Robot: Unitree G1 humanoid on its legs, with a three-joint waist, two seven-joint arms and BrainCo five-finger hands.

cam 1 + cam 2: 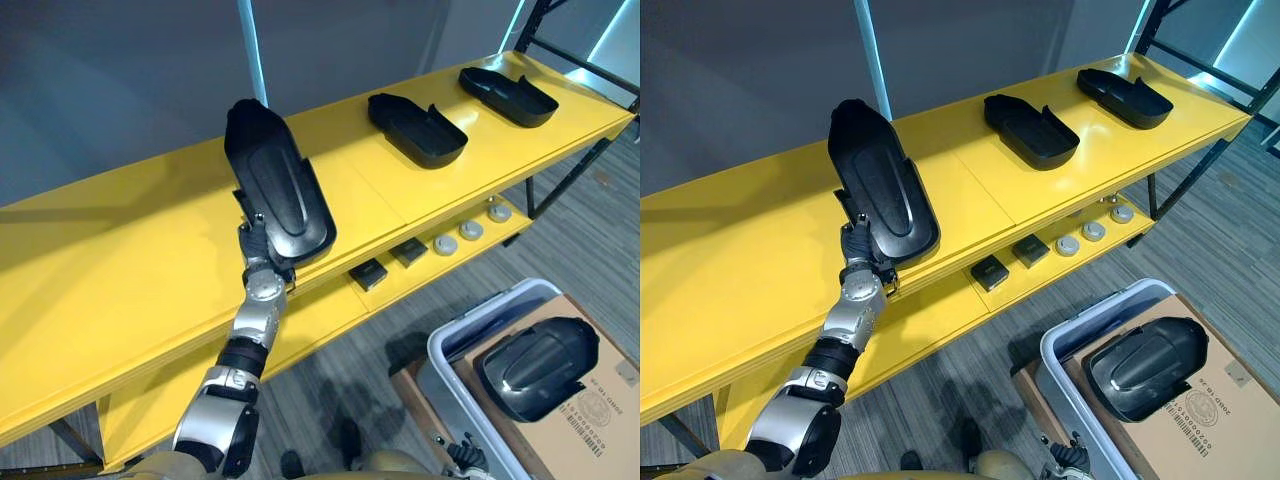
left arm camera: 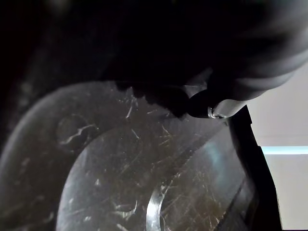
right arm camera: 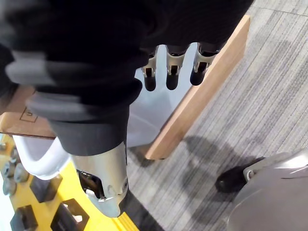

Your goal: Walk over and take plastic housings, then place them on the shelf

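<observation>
Gripping the near end of a black housing (image 1: 278, 190), the left hand (image 1: 858, 250) has its fingers (image 2: 201, 105) curled onto it. The left wrist view gives what the eye views hide behind the shell: one dark tip pressed on the scratched, glossy surface. The housing stands tilted over the yellow shelf (image 1: 120, 270), far end raised. Whether its low end touches the top board I cannot tell. Farther along the same board to the right lie a second housing (image 1: 415, 128) and a third housing (image 1: 507, 95), hollow side up and apart from each other. On the lower board sit small black blocks (image 1: 368, 272) and round grey discs (image 1: 471, 230).

The right hand (image 3: 173, 67) hangs low with fingers straight and loose, holding nothing. Its wrist view shows them above a grey bin (image 1: 440, 350), a wooden board (image 3: 202, 86) and carpet. The bin holds a cardboard box (image 1: 600, 420), and a fourth housing (image 1: 535, 368) lies hollow side up on the box.
</observation>
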